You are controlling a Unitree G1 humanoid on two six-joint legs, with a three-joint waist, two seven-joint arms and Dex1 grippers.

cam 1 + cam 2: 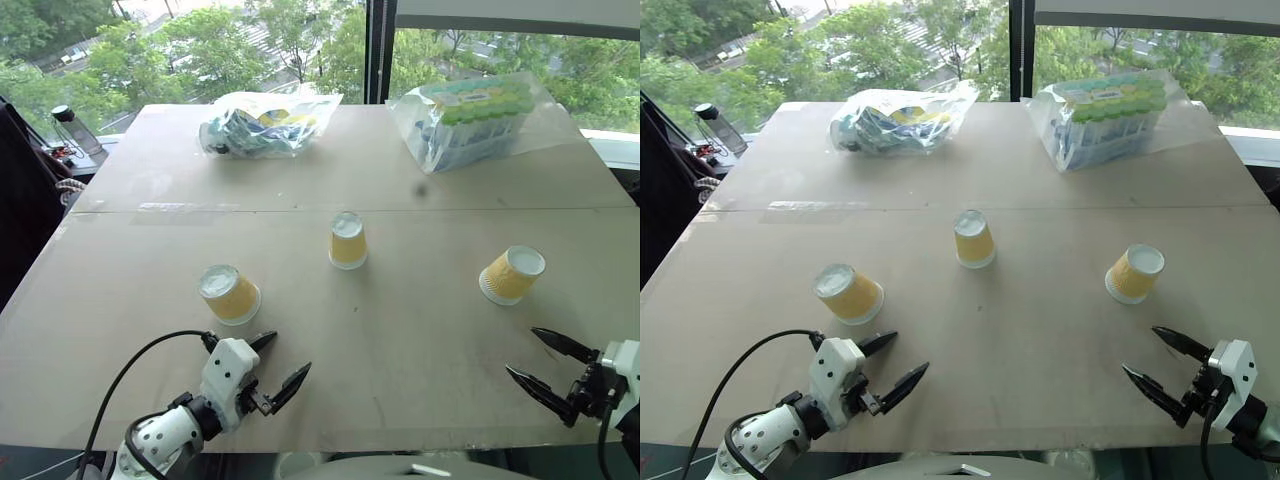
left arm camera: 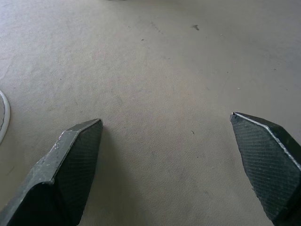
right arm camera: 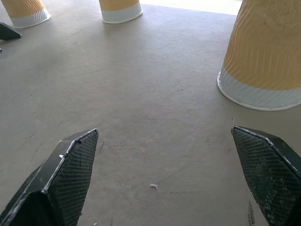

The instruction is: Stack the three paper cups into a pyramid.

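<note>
From the head camera, the three paper cups are all sitting upside down on the table (image 1: pixel 400 350), spread well apart: the left cup (image 1: pixel 230 293) is sitting near the left gripper (image 1: pixel 272 368), the middle cup (image 1: pixel 347 241) is standing farther back, and the right cup (image 1: pixel 511 274) is sitting a bit beyond the right gripper (image 1: pixel 545 362). Two clear plastic bags (image 1: pixel 270 123) of packaged stuff are lying at the far edge, out of the way. Both grippers are hanging low over the near edge with jaws spread wide and nothing in them.

The left wrist camera is looking at bare table between its two wide-apart fingers (image 2: pixel 70 165), with just a sliver of a white cup rim (image 2: pixel 3 115) peeking in at the edge.

The right wrist camera is showing its fingers (image 3: pixel 66 174) gaping open too, the right cup looming close by and the other two cups standing farther off.

So honestly, nothing's stacked yet. No cups are touching each other, so I'd say the whole job is still ahead: two need pushing together as a base, then the third goes on top.
</note>
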